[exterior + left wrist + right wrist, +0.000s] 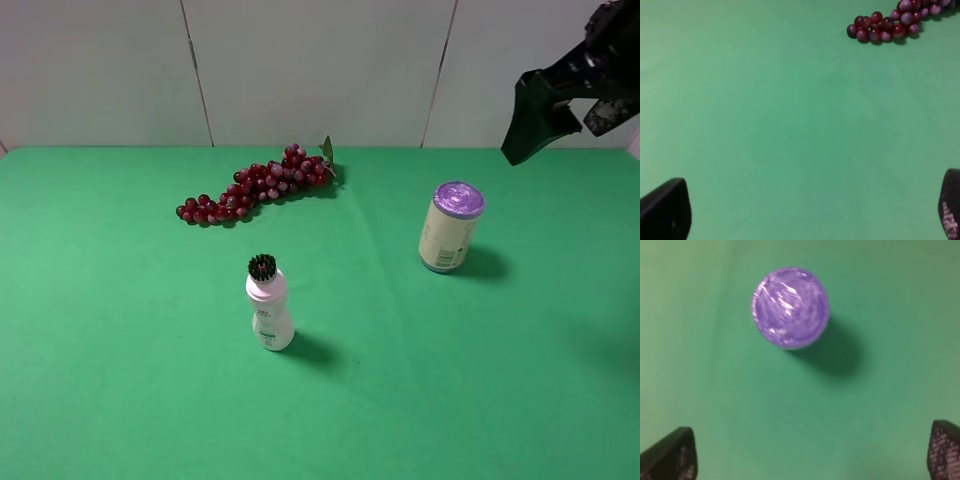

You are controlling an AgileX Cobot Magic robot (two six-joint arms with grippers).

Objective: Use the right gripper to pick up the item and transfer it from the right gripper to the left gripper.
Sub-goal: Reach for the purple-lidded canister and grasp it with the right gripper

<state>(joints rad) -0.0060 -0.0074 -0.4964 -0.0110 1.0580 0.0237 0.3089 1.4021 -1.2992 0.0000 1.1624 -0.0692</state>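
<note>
Big green counter (120,400), and the canister (450,228) stands upright on the right half of it, well apart from the grapes (255,188). Right claw (807,455) hangs above it, spread wide and empty; left claw (807,210) is spread too. Looks rigid, lightish, smooth-walled so maybe slippery. I'd pinch mid-body, under the purple lid (790,307).
</note>
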